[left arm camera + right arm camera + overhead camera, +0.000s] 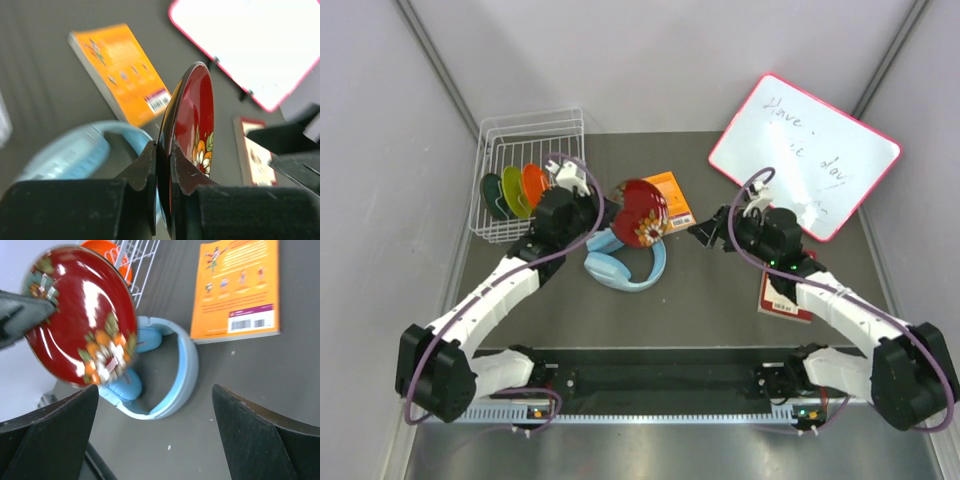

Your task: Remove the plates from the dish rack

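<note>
My left gripper [610, 203] is shut on the rim of the dark red patterned plate [641, 212] and holds it on edge above the table, over the light blue headphones. The plate also shows in the left wrist view [192, 120] and the right wrist view [80, 315]. The white wire dish rack [520, 130] stands at the back left with the orange plate [534, 183], the yellow-green plate [515, 191] and the dark green plate [494, 196] upright in it. My right gripper [705, 230] is open and empty, facing the red plate from the right.
Light blue headphones [625, 265] lie mid-table under the red plate. An orange book [670, 200] lies behind them. A pink-framed whiteboard [805, 155] leans at the back right. A red booklet [782, 298] lies under the right arm.
</note>
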Action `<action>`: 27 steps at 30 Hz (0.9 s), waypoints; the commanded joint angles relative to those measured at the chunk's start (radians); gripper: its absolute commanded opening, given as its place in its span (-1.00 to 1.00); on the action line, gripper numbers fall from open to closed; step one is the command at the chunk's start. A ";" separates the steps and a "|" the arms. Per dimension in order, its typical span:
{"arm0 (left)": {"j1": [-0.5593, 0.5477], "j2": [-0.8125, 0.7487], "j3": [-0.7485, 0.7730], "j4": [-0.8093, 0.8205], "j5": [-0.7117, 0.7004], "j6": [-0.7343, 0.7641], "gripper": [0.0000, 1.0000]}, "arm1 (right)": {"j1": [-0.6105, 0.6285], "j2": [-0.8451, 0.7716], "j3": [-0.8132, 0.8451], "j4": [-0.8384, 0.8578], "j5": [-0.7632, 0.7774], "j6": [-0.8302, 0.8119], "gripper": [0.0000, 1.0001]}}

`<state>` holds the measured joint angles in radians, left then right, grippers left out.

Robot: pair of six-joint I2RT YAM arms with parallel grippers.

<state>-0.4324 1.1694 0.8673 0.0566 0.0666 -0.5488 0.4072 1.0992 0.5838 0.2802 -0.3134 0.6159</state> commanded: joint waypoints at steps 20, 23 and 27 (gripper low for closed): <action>-0.143 0.079 -0.113 0.427 0.171 -0.221 -1.00 | 0.070 0.185 -0.128 0.582 -0.112 0.179 -1.00; -0.141 0.075 -0.090 0.336 0.125 -0.160 -0.45 | 0.038 0.076 -0.163 0.464 -0.017 0.142 -1.00; -0.143 0.052 -0.045 0.201 0.012 -0.010 0.07 | -0.046 -0.094 -0.205 0.182 0.086 0.082 -1.00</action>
<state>-0.5720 1.2633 0.7502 0.3264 0.1951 -0.6952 0.4381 1.1389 0.4110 0.6830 -0.3912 0.8253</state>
